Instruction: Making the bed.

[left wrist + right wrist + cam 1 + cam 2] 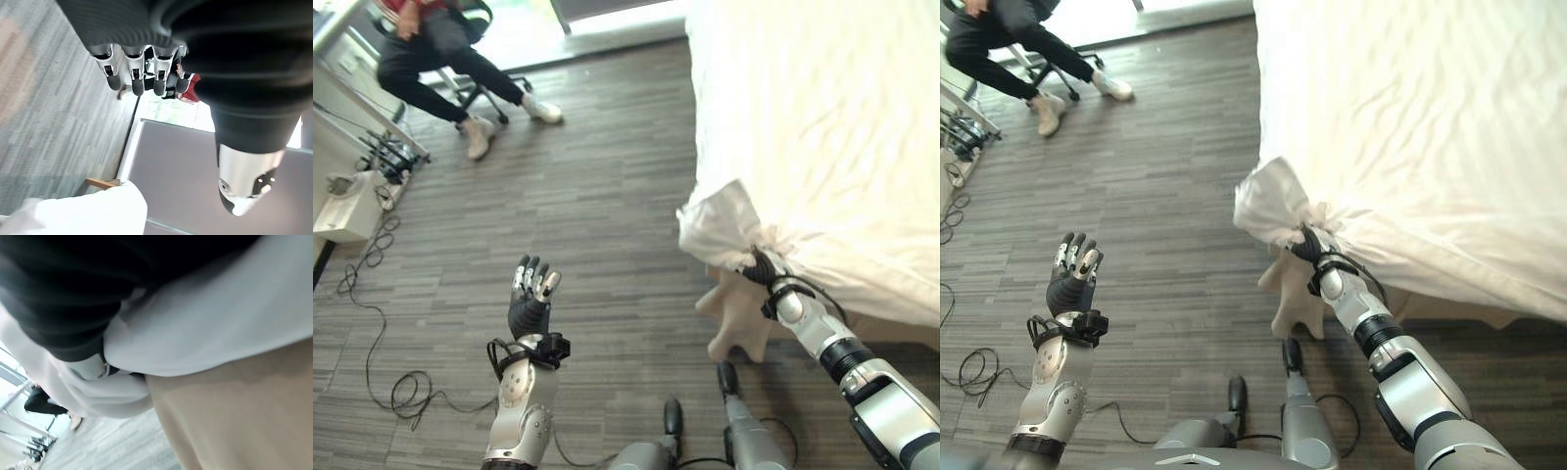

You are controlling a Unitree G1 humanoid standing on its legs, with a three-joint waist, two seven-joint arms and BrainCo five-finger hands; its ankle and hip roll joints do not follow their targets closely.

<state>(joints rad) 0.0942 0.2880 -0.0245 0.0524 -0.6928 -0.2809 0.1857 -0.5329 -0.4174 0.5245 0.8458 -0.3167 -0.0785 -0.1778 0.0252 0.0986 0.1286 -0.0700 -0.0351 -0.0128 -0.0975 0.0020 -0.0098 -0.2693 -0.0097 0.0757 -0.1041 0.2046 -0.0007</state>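
Observation:
A white duvet (822,127) covers the bed on the right, and its near corner (715,220) is bunched up off the edge. My right hand (761,266) is at that corner, shut on the gathered white cloth (205,323), which folds around the dark cover. Below the corner hangs a beige flap of the bed's base cloth (739,313). My left hand (529,299) is raised over the wooden floor, well left of the bed. Its fingers (132,73) are straight and hold nothing.
A person (431,49) sits on an office chair at the far left. A white box (347,206) with plugs and cables lies by the left wall. Grey plank floor (607,186) stretches between the bed and the person.

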